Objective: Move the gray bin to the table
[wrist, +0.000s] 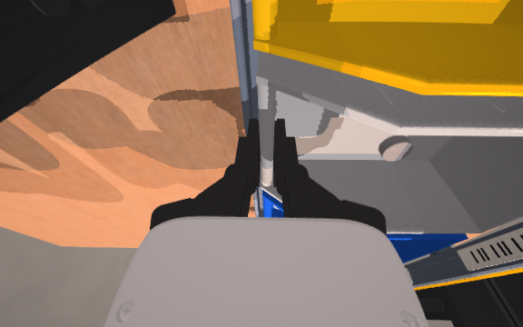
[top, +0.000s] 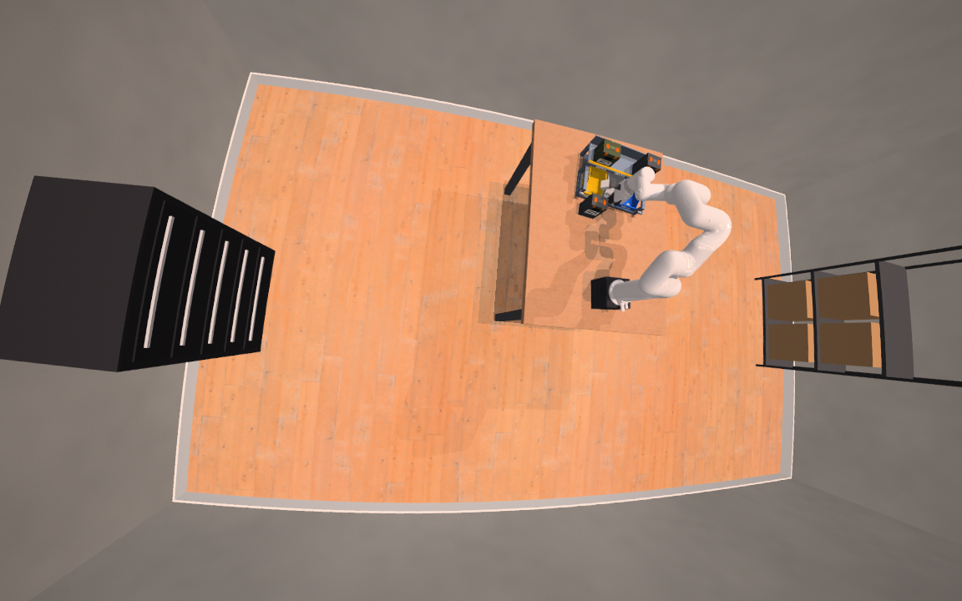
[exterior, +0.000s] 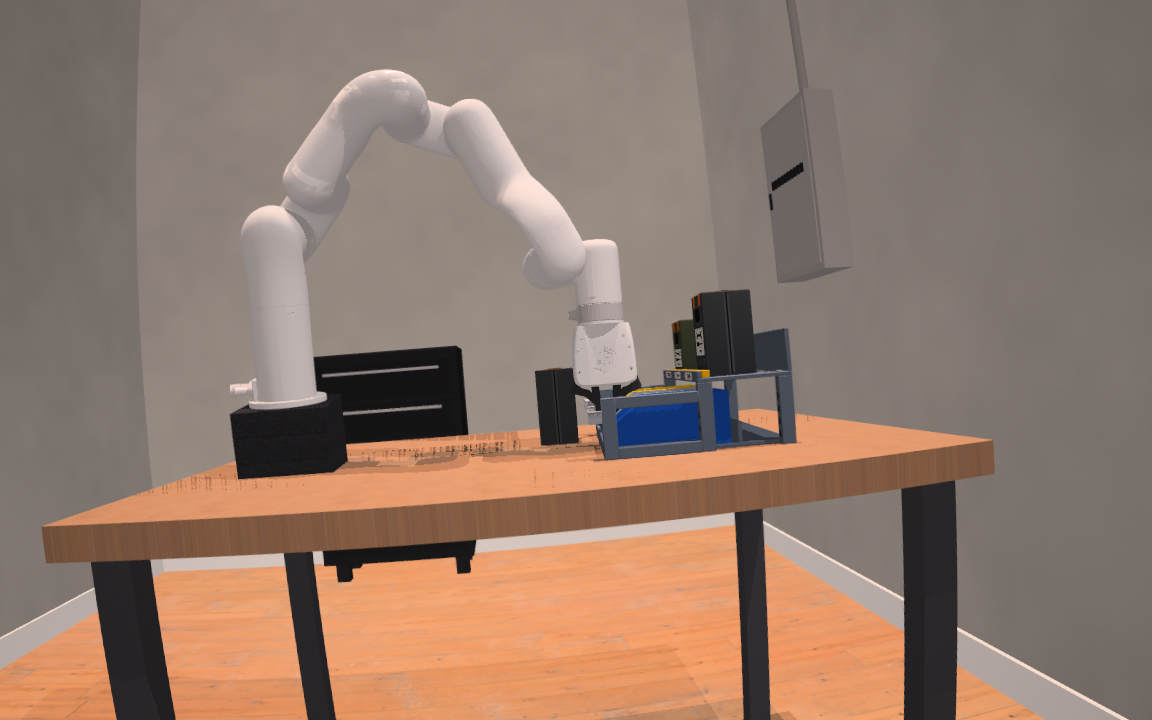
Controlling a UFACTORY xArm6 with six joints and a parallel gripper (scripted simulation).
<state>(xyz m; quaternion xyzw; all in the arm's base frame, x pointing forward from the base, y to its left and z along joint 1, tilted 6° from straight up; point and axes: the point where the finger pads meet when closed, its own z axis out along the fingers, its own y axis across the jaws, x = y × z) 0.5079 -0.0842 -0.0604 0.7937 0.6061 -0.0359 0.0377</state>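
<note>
In the wrist view the gray open bin [wrist: 407, 182] sits in the shelf frame, with a round part [wrist: 395, 149] lying inside it. My gripper [wrist: 267, 133] is shut on the bin's thin left side wall, right beside a gray shelf post [wrist: 242, 68]. A yellow bin [wrist: 402, 41] sits just beyond the gray one, and a blue bin [wrist: 425, 240] shows below it. In the exterior view my gripper [exterior: 605, 394] reaches down at the left end of the small shelf [exterior: 696, 411], where the blue bin [exterior: 665, 416] fills the lower level; the gray bin is hidden there.
Black boxes stand around the shelf: one on the table at its left [exterior: 556, 405], taller ones at its back [exterior: 723, 331]. One black box fills the wrist view's upper left [wrist: 39, 45]. The arm's black base [exterior: 287, 437] stands further left on the table.
</note>
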